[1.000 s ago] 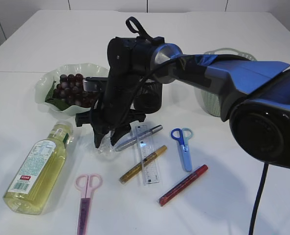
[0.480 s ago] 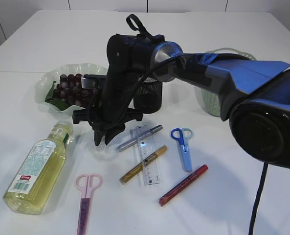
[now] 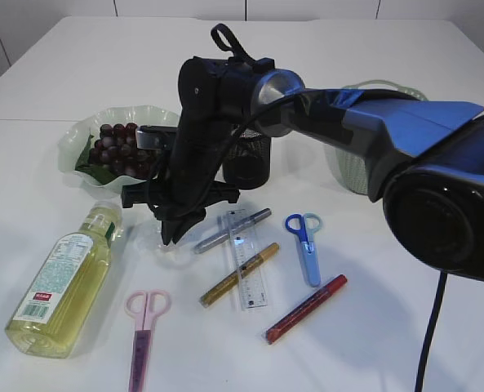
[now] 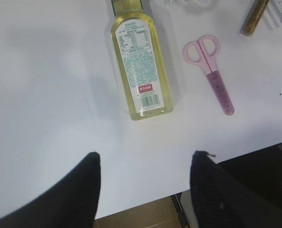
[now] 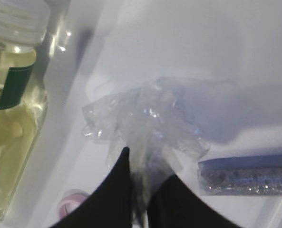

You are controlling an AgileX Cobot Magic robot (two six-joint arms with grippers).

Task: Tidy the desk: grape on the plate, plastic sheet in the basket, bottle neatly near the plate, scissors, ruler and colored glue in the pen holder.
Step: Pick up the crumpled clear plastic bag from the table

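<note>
My right gripper [image 3: 170, 237] reaches across to the left and is shut on the crumpled clear plastic sheet [image 5: 150, 116], which lies on the table between the bottle and the pens. The yellow bottle [image 3: 62, 282] lies on its side, also in the left wrist view [image 4: 141, 71]. Grapes [image 3: 119, 151] sit on the green plate [image 3: 82, 131]. Pink scissors [image 3: 142, 327], blue scissors [image 3: 308, 245], the clear ruler [image 3: 247, 265] and gold [image 3: 237, 275], silver [image 3: 232, 230] and red [image 3: 305, 308] glue pens lie loose. My left gripper [image 4: 145, 164] is open and empty over the table's front edge.
The black mesh pen holder [image 3: 250, 167] stands behind my right arm. The pale green basket [image 3: 352, 175] stands at the right, mostly hidden by the arm. The table's front edge [image 4: 179, 187] shows under the left gripper.
My right gripper's jaws, open around the plastic sheet one second ago, have closed on it. Nothing else has moved.
</note>
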